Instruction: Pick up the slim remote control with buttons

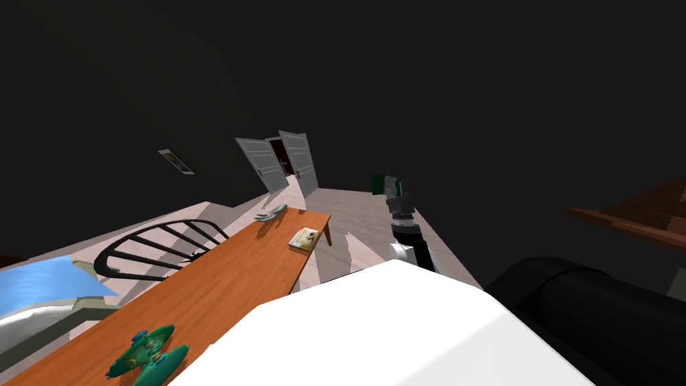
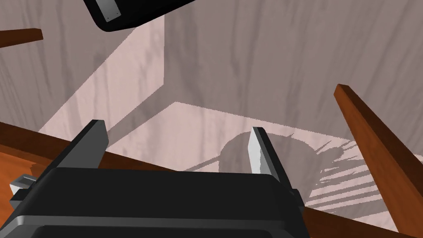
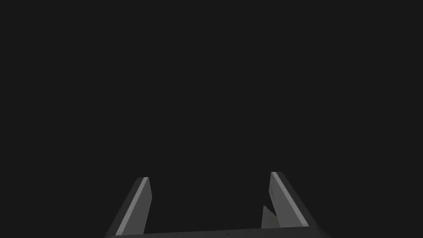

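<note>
Left tool point(image 2: 177, 127) spread above table point(image 2: 16, 163) edge; grey object point(image 2: 22, 182) half hidden.

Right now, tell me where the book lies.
In the head view, the book lies near the far end of the wooden table, by its right edge, close to a grey object.

We see an orange-brown wooden surface point(image 1: 221, 281) with a green and blue toy point(image 1: 147, 354) at its near end and a thin book point(image 1: 305, 238) near its far end. A black spindle-back chair point(image 1: 161, 244) stands beside it, with grey double doors point(image 1: 298, 161) open beyond.
</note>
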`<state>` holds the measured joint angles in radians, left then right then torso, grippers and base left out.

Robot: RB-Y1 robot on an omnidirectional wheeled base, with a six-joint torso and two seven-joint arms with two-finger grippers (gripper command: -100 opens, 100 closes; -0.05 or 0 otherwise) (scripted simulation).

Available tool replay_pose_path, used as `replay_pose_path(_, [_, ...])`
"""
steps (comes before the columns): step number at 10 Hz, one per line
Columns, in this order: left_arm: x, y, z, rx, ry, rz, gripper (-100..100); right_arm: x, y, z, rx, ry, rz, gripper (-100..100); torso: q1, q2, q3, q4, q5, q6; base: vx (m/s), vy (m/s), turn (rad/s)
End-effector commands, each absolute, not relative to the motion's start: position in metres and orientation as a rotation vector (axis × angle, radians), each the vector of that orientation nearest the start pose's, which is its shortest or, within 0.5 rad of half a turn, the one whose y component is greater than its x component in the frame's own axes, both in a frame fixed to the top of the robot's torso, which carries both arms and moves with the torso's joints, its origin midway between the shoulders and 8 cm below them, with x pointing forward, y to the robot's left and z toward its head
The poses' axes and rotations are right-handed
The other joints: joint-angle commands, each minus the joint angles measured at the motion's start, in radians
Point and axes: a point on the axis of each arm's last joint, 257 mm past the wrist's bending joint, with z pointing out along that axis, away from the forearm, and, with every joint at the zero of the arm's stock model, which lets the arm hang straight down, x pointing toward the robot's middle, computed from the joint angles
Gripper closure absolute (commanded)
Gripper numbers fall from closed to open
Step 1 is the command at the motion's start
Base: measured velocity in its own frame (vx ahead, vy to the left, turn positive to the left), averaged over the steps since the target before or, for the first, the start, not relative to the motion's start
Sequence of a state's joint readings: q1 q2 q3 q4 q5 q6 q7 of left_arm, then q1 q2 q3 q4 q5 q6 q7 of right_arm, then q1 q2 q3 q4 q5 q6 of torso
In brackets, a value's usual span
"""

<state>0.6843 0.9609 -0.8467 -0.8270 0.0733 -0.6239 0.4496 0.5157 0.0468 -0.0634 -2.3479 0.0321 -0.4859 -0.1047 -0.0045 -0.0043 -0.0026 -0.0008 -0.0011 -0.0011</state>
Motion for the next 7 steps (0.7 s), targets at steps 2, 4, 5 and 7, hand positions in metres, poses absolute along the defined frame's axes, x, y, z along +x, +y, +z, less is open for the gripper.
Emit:
replay_pose_path(2, [-0.177,0.508,-0.522,-1.664,2.608,-0.267,-100,0.327,-0.3,0.047,0.666,0.536,1.315,0,-0.001,-0.001,0.0,0.0,0.0,0.001,0.138,-0.029,-0.267])
replay_pose_path(4, [-0.191,0.528,-0.515,-1.681,2.616,-0.191,-100,0.327,-0.3,0.047,0.666,0.536,1.315,0,0.0,-0.003,-0.002,-0.001,0.0,0.0,0.13,-0.006,-0.16])
replay_pose_path(5, [-0.191,0.527,-0.515,-1.681,2.616,-0.194,-100,0.327,-0.3,0.047,0.666,0.536,1.315,0,-0.001,-0.003,-0.001,-0.001,0.0,0.001,0.083,0.003,-0.101])
replay_pose_path(7, [-0.208,0.553,-0.506,-1.706,2.618,-0.089,-100,0.327,-0.3,0.047,0.666,0.536,1.315,0,0.0,0.0,0.0,0.0,0.0,0.0,0.109,-0.01,-0.244])
